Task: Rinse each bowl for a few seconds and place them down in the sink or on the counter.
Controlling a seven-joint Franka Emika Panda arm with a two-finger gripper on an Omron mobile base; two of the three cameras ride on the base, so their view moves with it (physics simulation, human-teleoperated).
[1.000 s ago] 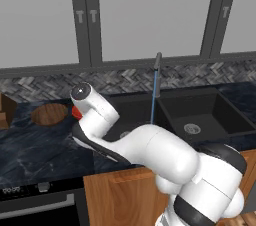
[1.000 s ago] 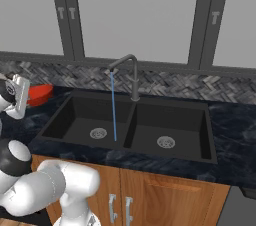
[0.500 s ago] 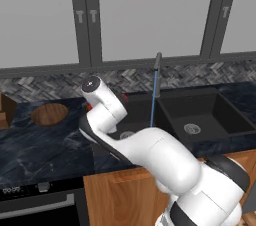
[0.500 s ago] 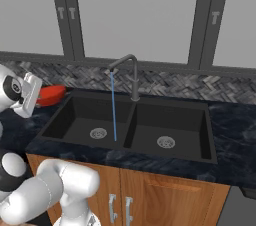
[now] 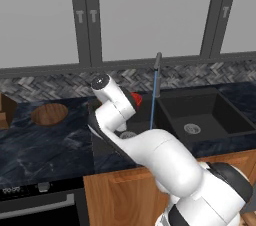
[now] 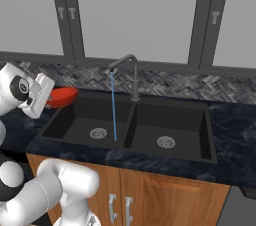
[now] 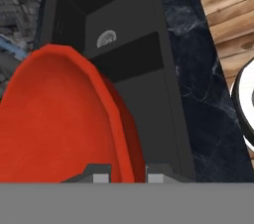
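My gripper is shut on the rim of the glossy red bowl, one fingertip on each side of its wall. In the right base view the red bowl hangs in the gripper above the left edge of the black sink. From the left base side, part of the red bowl peeks out behind my hand, just left of the water stream. The brown wooden bowl rests on the dark counter at the left.
The faucet runs a thin stream into the left basin, near its drain. The right basin has its own drain. Herringbone backsplash and windows stand behind. Wooden cabinet fronts lie below the counter.
My hand has carried the red bowl to the right, from over the counter to the left edge of the sink. The wooden bowl has stayed in place.
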